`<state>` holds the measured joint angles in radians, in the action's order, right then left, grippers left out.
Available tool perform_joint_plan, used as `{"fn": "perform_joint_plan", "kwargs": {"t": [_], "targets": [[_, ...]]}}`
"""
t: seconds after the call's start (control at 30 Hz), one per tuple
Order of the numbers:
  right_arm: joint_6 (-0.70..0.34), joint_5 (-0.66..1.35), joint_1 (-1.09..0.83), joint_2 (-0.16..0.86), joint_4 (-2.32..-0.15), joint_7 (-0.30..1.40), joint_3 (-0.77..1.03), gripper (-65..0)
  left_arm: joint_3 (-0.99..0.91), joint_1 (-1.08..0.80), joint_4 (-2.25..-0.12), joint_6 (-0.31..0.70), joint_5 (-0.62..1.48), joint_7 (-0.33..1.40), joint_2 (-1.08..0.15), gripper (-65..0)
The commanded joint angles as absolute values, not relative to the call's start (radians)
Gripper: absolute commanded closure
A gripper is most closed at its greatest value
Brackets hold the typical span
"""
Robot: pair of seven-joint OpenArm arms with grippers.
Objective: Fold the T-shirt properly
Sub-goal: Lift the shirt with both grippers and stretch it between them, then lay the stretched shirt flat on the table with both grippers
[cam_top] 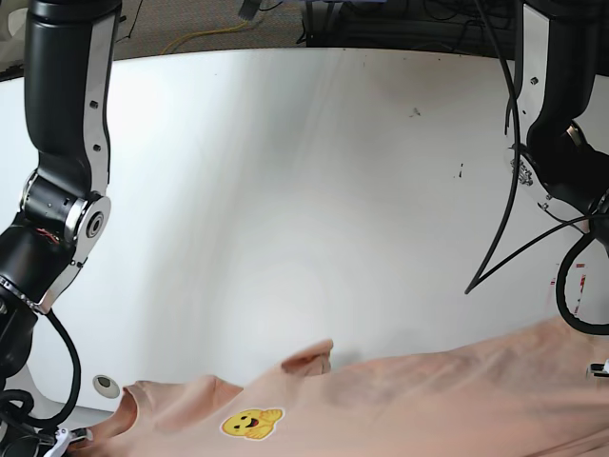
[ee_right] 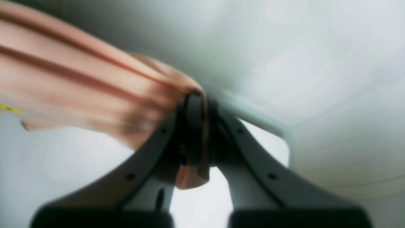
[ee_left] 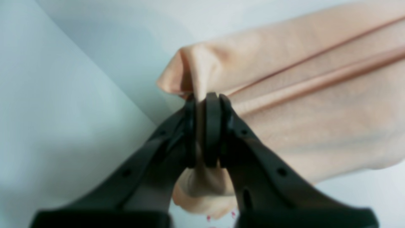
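The peach T-shirt point(cam_top: 428, 400) hangs in the air above a white tabletop, stretched between both arms. The left gripper point(ee_left: 205, 126) pinches one bunched corner; the right gripper point(ee_right: 197, 126) is clamped on another.

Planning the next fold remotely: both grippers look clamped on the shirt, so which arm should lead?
Neither clearly. The left gripper and the right gripper are each shut on bunched T-shirt fabric, stretched between them over the table. Probably move both together.
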<state>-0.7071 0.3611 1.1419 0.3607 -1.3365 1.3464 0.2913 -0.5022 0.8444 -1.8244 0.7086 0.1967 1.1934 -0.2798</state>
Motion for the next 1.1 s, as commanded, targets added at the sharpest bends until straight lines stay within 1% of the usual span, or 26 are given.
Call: {"fn": "perform_joint_plan", "kwargs": {"t": [0.0,0.1,0.3,0.37,0.5,0.63,0.77,0.93,1.07], "targets": [[-0.698,0.291,1.184,0.398,-1.351,1.396,0.297,0.0,-0.479,0.872,-1.839,0.698,0.136,1.219,-0.315,-0.3],[-0.698,0.326,1.164,0.423,-1.349,1.396,0.298,0.0,-0.472,0.846,-1.853,0.698,0.137,1.224,-0.315,-0.3],[-0.698,0.484,0.952,0.496,-1.380,1.396,0.308,0.0,-0.476,0.668,-1.926,0.698,0.163,1.224,-0.283,-0.1],[-0.698,0.544,0.820,0.504,-1.426,1.396,0.344,0.0,-0.486,0.575,-1.943,0.698,0.197,1.222,-0.280,0.0],[-0.698,0.591,0.604,0.481,-1.508,1.396,0.421,0.0,-0.541,0.403,-1.948,0.698,0.280,1.221,-0.278,0.0],[-0.698,0.591,0.430,0.452,-1.558,1.396,0.472,0.0,-0.578,0.251,-1.948,0.698,0.348,1.219,-0.278,0.0],[-0.698,0.593,0.251,0.395,-1.620,1.396,0.524,0.0,-0.591,0.082,-1.948,0.698,0.366,1.204,-0.278,-0.3],[-0.698,0.625,0.124,0.361,-1.664,1.396,0.532,0.0,-0.590,-0.085,-1.948,0.698,0.366,1.130,-0.278,-0.3],[-0.698,0.730,0.025,0.369,-1.664,1.396,0.532,0.0,-0.590,-0.216,-1.948,0.698,0.364,1.078,-0.285,-0.4]]}}
